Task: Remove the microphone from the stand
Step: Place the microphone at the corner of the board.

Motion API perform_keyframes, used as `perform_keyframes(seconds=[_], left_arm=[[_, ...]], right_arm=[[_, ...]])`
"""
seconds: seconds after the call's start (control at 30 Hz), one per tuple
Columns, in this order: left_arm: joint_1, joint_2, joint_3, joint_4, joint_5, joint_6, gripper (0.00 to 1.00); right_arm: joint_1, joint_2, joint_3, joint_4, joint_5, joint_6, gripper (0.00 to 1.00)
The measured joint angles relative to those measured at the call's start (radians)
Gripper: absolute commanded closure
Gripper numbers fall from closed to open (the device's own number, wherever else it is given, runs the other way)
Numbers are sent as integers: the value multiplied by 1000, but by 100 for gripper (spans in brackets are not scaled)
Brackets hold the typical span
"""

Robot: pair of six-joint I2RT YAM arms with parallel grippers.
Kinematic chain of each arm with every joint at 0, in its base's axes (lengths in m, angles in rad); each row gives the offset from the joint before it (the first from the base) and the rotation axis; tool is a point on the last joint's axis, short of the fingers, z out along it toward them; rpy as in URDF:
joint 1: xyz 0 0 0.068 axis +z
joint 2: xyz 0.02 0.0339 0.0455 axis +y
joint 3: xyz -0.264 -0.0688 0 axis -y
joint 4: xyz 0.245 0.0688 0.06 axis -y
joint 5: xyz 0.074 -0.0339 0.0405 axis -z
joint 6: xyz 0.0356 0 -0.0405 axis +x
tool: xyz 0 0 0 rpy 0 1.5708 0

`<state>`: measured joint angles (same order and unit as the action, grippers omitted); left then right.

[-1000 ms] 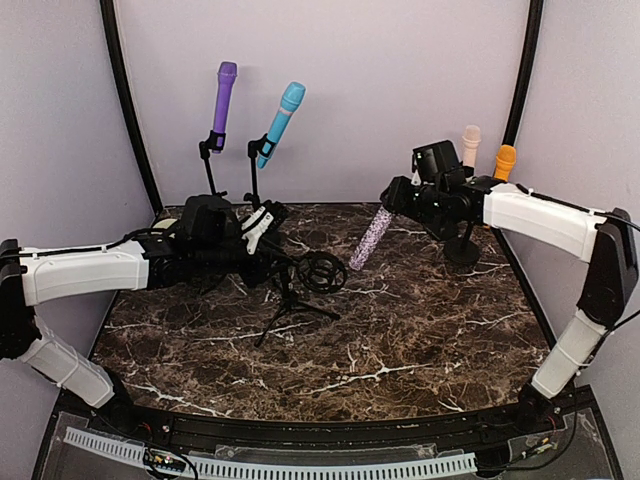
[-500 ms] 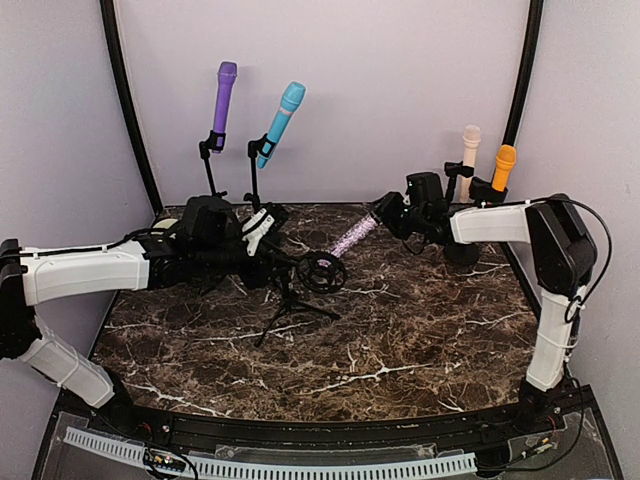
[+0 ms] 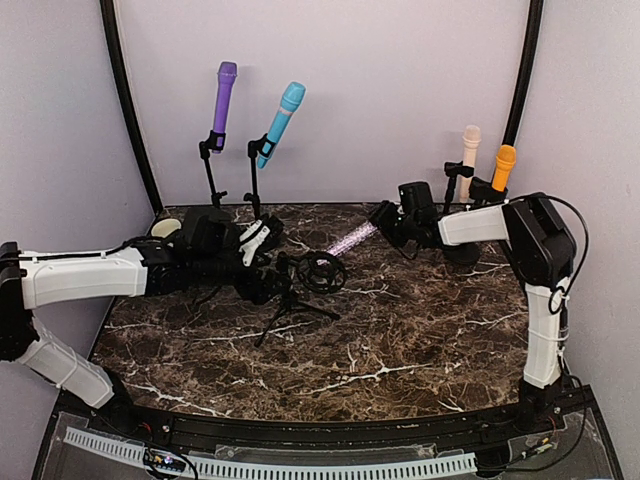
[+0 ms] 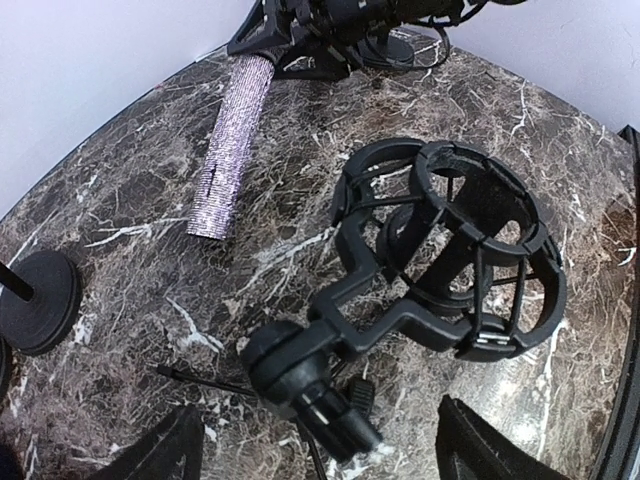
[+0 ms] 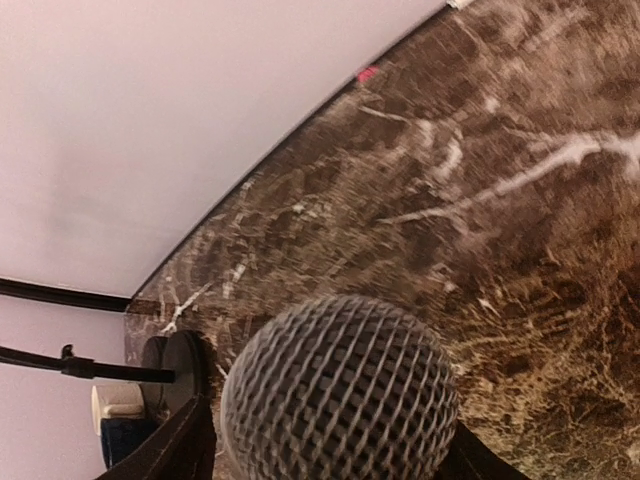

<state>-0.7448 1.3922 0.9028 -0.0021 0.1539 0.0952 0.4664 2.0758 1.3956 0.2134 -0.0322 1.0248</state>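
The left end effector (image 4: 320, 440) hangs low over the dark brown marble-patterned table (image 3: 400, 340) with its two fingers spread wide, one on each side of the jointed neck of the black tripod microphone stand (image 4: 300, 372), gripping nothing. At the top of that neck the round black shock-mount cage (image 4: 350, 240) is tilted over on its side. The purple glitter-covered microphone (image 4: 228, 150) lies outside it, apart from the ring, slanting across the table behind the stand with its tail end down on the marble. Its grey wire-mesh head (image 5: 340, 385) sits between the fingers of the right end effector (image 3: 384, 220), which reaches in low from the right side. Those fingers flank the head closely, but it cannot be told whether they press on it or stand just off it. Along the back wall four more microphones stand in their own holders: a violet microphone (image 3: 224, 95) and a light blue microphone (image 3: 284, 115) at the left, the blue one leaning, and a cream microphone (image 3: 470, 140) and an orange microphone (image 3: 505, 160) at the right, close together behind the right arm
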Motion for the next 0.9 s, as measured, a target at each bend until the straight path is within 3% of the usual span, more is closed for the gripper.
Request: perform_keyframes(seconds=[0.2,0.5,0.67,0.9], left_arm=[[0,-62,-90,90,24,-137,17],[0,-99,-209,225,-7,-307,18],[0,-120,-246,249,-29,-372,18],[0,-213,-258,201,-61,-459,16]], right_arm=[[-4,71,0,-72,-13,-28,12],[-10,51,-5,-118,4,-120,5],[-11,-83,-95,-135,-9,-187,5],[6,-291,-267,-113,-179,-251,5]])
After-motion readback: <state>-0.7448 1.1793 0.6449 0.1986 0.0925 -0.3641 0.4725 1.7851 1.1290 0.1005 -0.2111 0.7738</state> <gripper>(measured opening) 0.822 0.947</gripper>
